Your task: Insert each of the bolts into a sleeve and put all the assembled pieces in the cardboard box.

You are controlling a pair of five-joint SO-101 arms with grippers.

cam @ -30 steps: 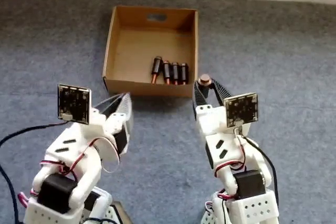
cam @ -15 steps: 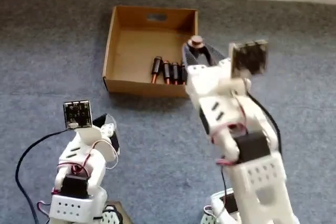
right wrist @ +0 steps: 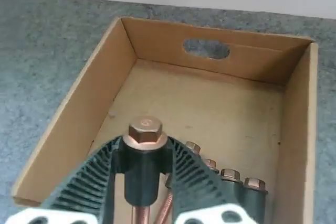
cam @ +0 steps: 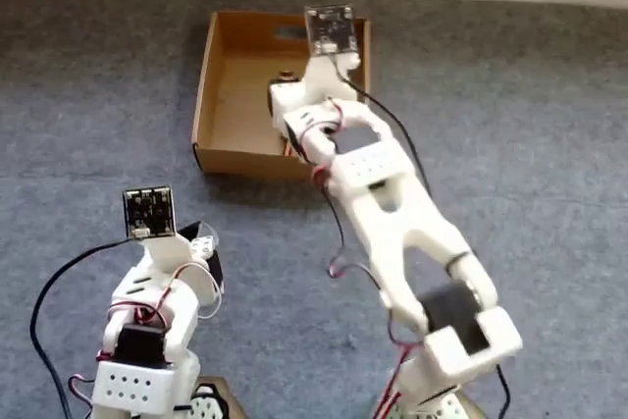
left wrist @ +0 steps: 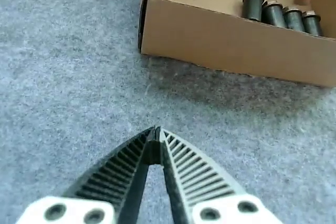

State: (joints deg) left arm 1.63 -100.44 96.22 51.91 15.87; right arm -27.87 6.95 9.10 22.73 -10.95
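Note:
My right gripper [right wrist: 144, 146] is shut on an assembled piece [right wrist: 145, 131], a copper bolt standing upright in a black sleeve. It hangs over the inside of the cardboard box [right wrist: 157, 35], near the front wall. Several assembled pieces [right wrist: 231, 179] lie side by side on the box floor next to it. In the high view the right arm stretches over the box [cam: 204, 95], with its gripper [cam: 285, 95] above the middle. My left gripper [left wrist: 156, 132] is shut and empty, low over the carpet short of the box [left wrist: 226, 40], whose pieces [left wrist: 281, 14] lie behind the near wall. Its arm is folded back at the lower left [cam: 208, 247].
Grey carpet [cam: 510, 125] covers the table all around the box. The right arm's long body crosses the space in front of the box's right corner. A pale wall runs along the far edge.
The right arm has swung forward and leftward, carrying the piece from outside the box's front right corner to over the box. The left arm lowered towards the carpet, then stayed.

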